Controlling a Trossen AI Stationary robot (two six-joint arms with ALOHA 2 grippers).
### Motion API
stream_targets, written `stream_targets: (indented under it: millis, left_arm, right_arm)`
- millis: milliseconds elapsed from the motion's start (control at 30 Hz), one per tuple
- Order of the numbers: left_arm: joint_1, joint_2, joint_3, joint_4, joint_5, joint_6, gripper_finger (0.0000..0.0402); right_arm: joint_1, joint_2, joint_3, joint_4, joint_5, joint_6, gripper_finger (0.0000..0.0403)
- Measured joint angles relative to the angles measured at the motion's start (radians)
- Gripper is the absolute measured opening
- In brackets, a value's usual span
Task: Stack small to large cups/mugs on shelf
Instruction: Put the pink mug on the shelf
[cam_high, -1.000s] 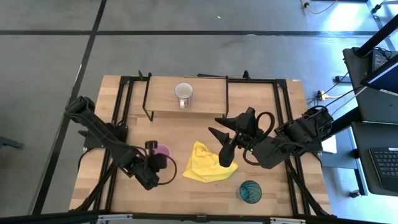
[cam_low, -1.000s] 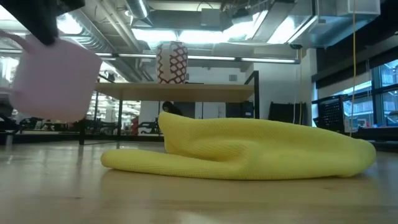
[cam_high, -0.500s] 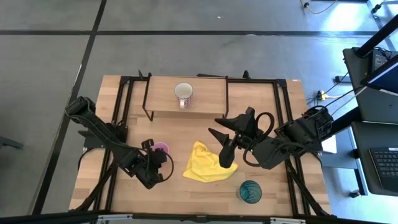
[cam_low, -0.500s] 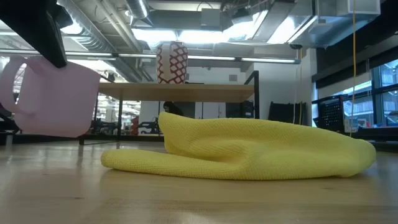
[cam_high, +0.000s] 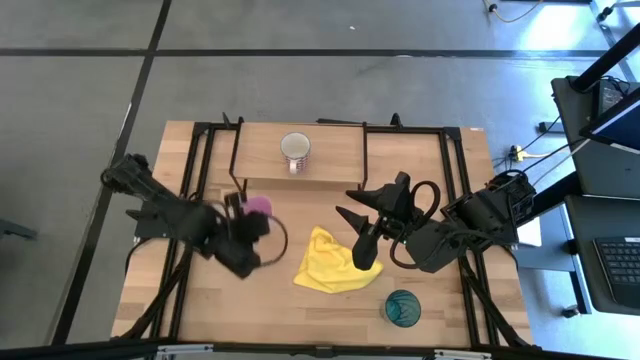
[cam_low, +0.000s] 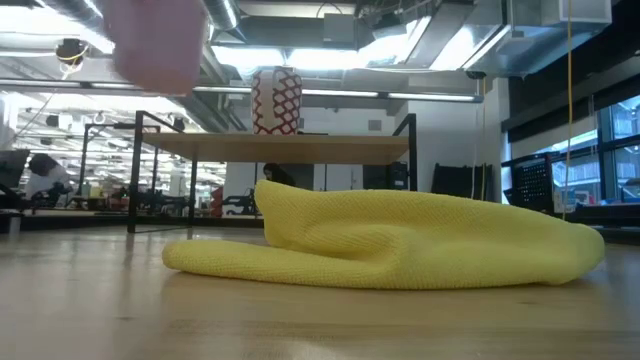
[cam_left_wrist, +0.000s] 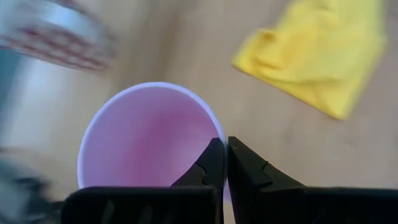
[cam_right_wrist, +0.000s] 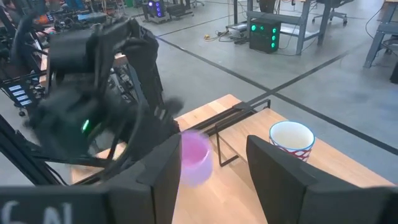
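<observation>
My left gripper (cam_high: 247, 217) is shut on the small pink mug (cam_high: 259, 205), high above the table just in front of the shelf (cam_high: 335, 160); the mug is a blur (cam_low: 155, 40) in the low view. A white patterned mug (cam_high: 295, 150) stands on its base on the shelf board. The teal tumbler (cam_high: 402, 307) stands upright near the table's front right. My right gripper (cam_high: 354, 234) hovers open above the yellow cloth (cam_high: 335, 262), touching nothing. My left gripper pinches the pink mug's wall at the rim (cam_left_wrist: 214, 127), one finger (cam_left_wrist: 208, 163) inside the mug and the other outside. The fingers come from above, slanting down toward the far side. The mug is lifted clear of the table with its mouth up.
The yellow cloth (cam_low: 400, 240) lies crumpled in the middle of the table, between the grippers. The shelf's black metal legs (cam_high: 238, 165) stand close to the held mug. Bare wood lies on the shelf board to the right of the white mug.
My left gripper has gone up and toward the shelf at the far edge, staying shut on the pink mug. The mug has risen from just above the tabletop to well above the height of the shelf board.
</observation>
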Motion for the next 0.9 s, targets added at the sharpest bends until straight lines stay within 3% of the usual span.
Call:
stream_targets:
  millis: [133, 333, 533, 700, 900]
  left_arm:
    - [0.11, -0.007, 0.134, -0.131, -0.052, 0.045, 0.0001]
    - [0.305, -0.117, 0.143, -0.125, -0.045, 0.117, 0.0]
    - [0.404, -0.227, 0.136, -0.072, 0.018, 0.271, 0.0]
    - [0.455, -0.286, 0.072, 0.025, 0.119, 0.404, 0.0]
    - [0.544, -0.334, -0.108, 0.112, 0.2, 0.492, 0.0]
  right_arm:
    - [0.008, 0.0, 0.0, 0.0, 0.0, 0.001, 0.0182]
    - [0.031, 0.0, 0.0, 0.003, 0.0, 0.006, 0.0182]
    - [0.049, 0.0, 0.0, 0.003, 0.003, 0.007, 0.0182]
    - [0.05, 0.0, 0.0, 0.002, 0.007, 0.006, 0.0182]
    - [0.05, 0.0, 0.0, 0.002, 0.008, 0.006, 0.0182]
